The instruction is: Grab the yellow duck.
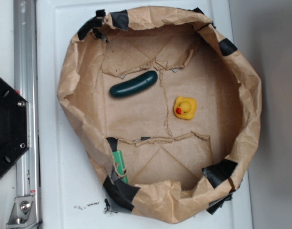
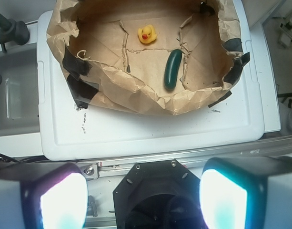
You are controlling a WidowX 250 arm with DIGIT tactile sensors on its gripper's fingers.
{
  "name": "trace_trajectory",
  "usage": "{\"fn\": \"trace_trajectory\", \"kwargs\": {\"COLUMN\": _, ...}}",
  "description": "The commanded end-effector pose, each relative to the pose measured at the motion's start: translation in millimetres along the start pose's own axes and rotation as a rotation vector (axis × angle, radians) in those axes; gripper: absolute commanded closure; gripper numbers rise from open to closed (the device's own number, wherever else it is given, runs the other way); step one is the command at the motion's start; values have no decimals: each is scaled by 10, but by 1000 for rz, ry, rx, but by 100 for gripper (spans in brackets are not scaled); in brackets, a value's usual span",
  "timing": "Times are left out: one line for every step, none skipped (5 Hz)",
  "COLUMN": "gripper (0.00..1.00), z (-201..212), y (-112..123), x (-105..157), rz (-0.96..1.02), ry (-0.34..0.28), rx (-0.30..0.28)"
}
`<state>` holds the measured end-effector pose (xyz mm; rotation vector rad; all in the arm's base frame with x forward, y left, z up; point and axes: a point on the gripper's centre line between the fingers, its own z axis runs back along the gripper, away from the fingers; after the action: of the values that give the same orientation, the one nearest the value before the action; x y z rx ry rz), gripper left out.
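Exterior view shows us a white worktop (image 1: 55, 191) carrying a crumpled brown paper bowl (image 1: 69, 86), its rim patched with black tape. We take that bowl as our landmark. On its flat creased floor sits the yellow duck (image 1: 185, 107), upright, red-orange beak showing, toward one side of the floor. A dark green cucumber (image 1: 134, 84) lies on the same floor, near the duck but apart from it, with a raised paper crease running between them. A green strip (image 1: 120, 164) shows at the bowl's taped wall. Outside the bowl, along one edge of the worktop, runs a silver metal rail (image 1: 25, 95) with a black mount (image 1: 7, 126) beside it, and small dark specks lie on the white surface near the bowl's taped corner.

Wrist view places our gripper (image 2: 143, 200) well away from the bowl, above the rail and black mount, its two fingers (image 2: 62, 200) spread wide and holding nothing.
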<state>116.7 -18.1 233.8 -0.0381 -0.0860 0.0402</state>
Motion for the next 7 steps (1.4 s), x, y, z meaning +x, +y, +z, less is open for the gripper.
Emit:
{"fn": "trace_trajectory", "kwargs": {"gripper": 0, "z": -203, "y": 172, "x": 812, "rz": 337, "ry": -121, "rx": -102}}
{"fn": "trace_trajectory", "kwargs": {"gripper": 0, "z": -544, "y": 310, "x": 1194, "rz": 552, "ry": -150, "rx": -80}}
{"fn": "trace_trajectory", "kwargs": {"gripper": 0, "z": -866, "y": 396, "x": 1341, "rz": 610, "ry": -199, "rx": -37}}
{"fn": "trace_trajectory", "kwargs": {"gripper": 0, "z": -1227, "y": 431, "x": 1509, "rz": 617, "ry": -159, "rx": 39}}
{"fn": "trace_trajectory", "kwargs": {"gripper": 0, "z": -1394, "y": 541, "x": 1493, "rz": 626, "ry": -143, "rx": 95}}
{"fn": "trace_trajectory", "kwargs": {"gripper": 0, "z": -1586, "y": 595, "x": 1558, "rz": 634, "ry": -134, "rx": 108}}
{"fn": "trace_trajectory", "kwargs": {"gripper": 0, "z": -1701, "y": 574, "x": 1602, "rz": 642, "ry": -140, "rx": 124}}
